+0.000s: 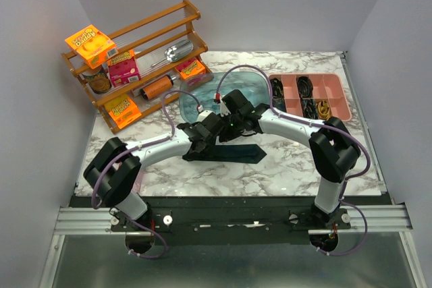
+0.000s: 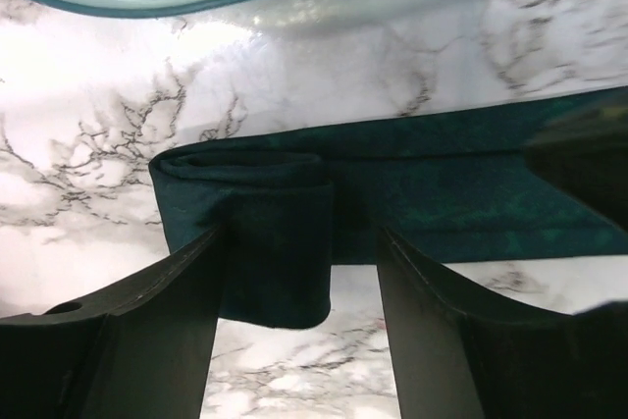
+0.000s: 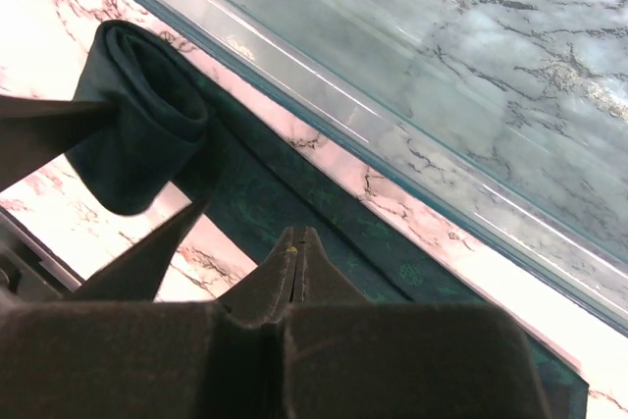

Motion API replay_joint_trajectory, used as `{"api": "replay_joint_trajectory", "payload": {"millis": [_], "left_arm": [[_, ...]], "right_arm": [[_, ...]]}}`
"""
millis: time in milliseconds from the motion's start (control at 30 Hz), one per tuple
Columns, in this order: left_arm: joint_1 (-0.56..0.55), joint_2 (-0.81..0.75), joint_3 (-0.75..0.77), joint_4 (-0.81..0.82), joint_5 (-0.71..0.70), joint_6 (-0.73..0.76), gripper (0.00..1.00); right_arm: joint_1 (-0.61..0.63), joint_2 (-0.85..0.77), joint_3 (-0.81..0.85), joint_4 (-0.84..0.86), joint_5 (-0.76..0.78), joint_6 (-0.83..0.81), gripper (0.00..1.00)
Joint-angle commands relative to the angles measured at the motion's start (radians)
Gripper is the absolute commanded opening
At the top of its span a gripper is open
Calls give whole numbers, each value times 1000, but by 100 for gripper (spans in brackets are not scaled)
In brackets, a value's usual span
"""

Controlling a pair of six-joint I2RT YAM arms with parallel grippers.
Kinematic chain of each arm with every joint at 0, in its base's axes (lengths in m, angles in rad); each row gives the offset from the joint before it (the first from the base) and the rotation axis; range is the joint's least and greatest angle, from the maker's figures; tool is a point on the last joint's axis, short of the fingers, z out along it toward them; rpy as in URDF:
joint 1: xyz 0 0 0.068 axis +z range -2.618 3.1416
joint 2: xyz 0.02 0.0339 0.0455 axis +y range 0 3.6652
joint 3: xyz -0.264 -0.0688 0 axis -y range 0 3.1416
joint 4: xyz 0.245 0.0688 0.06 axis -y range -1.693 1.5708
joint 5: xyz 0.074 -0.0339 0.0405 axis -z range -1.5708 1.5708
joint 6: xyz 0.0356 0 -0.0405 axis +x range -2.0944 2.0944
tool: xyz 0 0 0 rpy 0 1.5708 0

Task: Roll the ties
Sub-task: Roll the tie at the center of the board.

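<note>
While tray [image 1: 332, 84] holds loops [image 1: 307, 88], tie [image 1: 237, 155] flanks tub [image 1: 251, 90].

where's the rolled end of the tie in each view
Top external: centre, at the left end of the tie, mostly under the left gripper.
Left wrist: centre-left, inside the gripper.
Right wrist: upper left.
Shared landmark: blue tub rim just beyond the tie.

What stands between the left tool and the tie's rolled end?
Nothing visible does: the left tool is open, its fingers straddling the rolled end of the tie. Further along, the shut right tool sits over the tie's flat stretch, in the roll's path. The blue tub lies alongside, apart.
</note>
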Motion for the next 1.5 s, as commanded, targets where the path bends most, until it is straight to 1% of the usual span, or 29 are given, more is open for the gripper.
{"api": "replay_joint_trajectory", "payload": {"millis": [0, 67, 100, 167, 233, 333, 367, 467, 500, 567, 600, 667, 700, 833, 1067, 1300, 1467], "left_arm": [[13, -116, -31, 90, 50, -18, 72], [37, -177, -57, 116, 68, -20, 74], [49, -200, -66, 127, 80, -20, 77], [79, -260, -102, 156, 132, -20, 79], [140, -309, -141, 182, 198, -24, 82], [246, -372, -209, 232, 282, -31, 84], [272, -386, -229, 245, 350, -34, 85], [364, -438, -298, 308, 457, -54, 85], [390, -450, -315, 325, 524, -63, 86], [462, -483, -370, 381, 588, -92, 86], [485, -492, -388, 401, 656, -101, 86], [551, -507, -434, 455, 714, -121, 86], [565, -512, -445, 464, 744, -124, 86], [606, -518, -471, 478, 775, -120, 86], [616, -481, -496, 518, 794, -110, 86], [616, -412, -525, 559, 783, -94, 86], [616, -351, -553, 651, 786, -87, 86]], "right_arm": [[2, 6, 4, 8, -46, -12, 1], [2, 1, 7, 12, -71, -13, 1], [4, -2, 12, 14, -77, -12, 0], [8, -2, 18, 21, -99, -12, 1], [13, -2, 31, 23, -112, -10, 0], [34, 6, 56, 25, -131, -7, 0], [47, 12, 64, 29, -145, -1, 0], [77, 41, 103, 29, -160, 4, 1], [85, 50, 113, 28, -163, 2, 0], [102, 75, 142, 29, -171, 8, 1], [108, 82, 151, 28, -174, 10, 1], [116, 114, 169, 23, -175, 11, 1], [117, 124, 185, 23, -177, 11, 1], [117, 156, 203, 5, -136, 11, 0], [117, 181, 206, -14, -56, 10, 1], [110, 205, 203, -28, -33, 5, 0], [105, 222, 199, -29, -45, 4, 1]]}}
